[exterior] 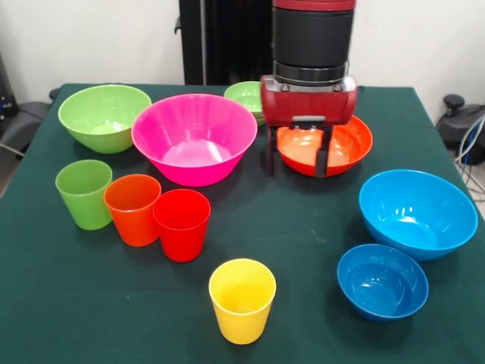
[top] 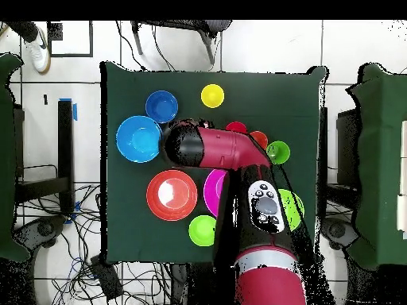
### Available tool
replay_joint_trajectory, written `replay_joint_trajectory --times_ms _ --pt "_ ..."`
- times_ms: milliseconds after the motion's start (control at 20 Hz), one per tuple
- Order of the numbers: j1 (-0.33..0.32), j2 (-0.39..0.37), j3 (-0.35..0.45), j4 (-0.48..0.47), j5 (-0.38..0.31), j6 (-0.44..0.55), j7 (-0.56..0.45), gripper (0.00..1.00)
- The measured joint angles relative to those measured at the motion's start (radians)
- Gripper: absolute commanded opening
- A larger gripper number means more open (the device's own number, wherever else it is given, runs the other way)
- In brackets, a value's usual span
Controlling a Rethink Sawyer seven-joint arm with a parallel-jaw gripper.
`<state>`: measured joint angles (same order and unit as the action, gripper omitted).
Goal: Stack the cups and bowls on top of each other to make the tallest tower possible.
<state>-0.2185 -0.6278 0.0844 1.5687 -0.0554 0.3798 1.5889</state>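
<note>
Claw [exterior: 297, 158] hangs low over the table, its two dark fingers [exterior: 270, 152] spread apart, nothing between them. It sits in front of the wide orange bowl [exterior: 345, 148]; whether a finger touches the bowl's rim cannot be told. From overhead the arm [top: 226, 149] covers the claw. Count: four cups, six bowls, all upright, mouths up, each standing alone on the green table [exterior: 288, 227]; nothing is stacked. Cups: green cup [exterior: 83, 192], orange cup [exterior: 132, 208] and red cup [exterior: 182, 224] stand in a tight slanting row, neighbours touching or nearly so; yellow cup [exterior: 242, 299] stands apart near the front edge. Bowls: big green bowl [exterior: 104, 116] beside the big pink bowl [exterior: 194, 136]; small green bowl [exterior: 246, 97] behind, partly hidden by the arm; big blue bowl [exterior: 417, 212] with the small blue bowl [exterior: 382, 280] just in front of it.
</note>
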Motion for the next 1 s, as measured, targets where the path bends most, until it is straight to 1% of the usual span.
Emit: replay_joint_trajectory --times_ms 200,400,550,700,900,1000 --pt "-0.006 0.000 0.052 0.000 0.026 0.000 0.000 1.00" --pt "-0.028 0.002 0.125 0.000 0.051 0.000 0.000 1.00" --pt "-0.039 0.006 0.162 0.001 0.061 0.000 0.000 1.00" --pt "-0.061 0.020 0.231 0.002 0.075 0.000 0.000 1.00" --pt "-0.061 0.041 0.258 0.003 0.074 0.000 0.000 1.00" --pt "-0.051 0.057 0.258 0.000 0.074 0.000 0.000 1.00"
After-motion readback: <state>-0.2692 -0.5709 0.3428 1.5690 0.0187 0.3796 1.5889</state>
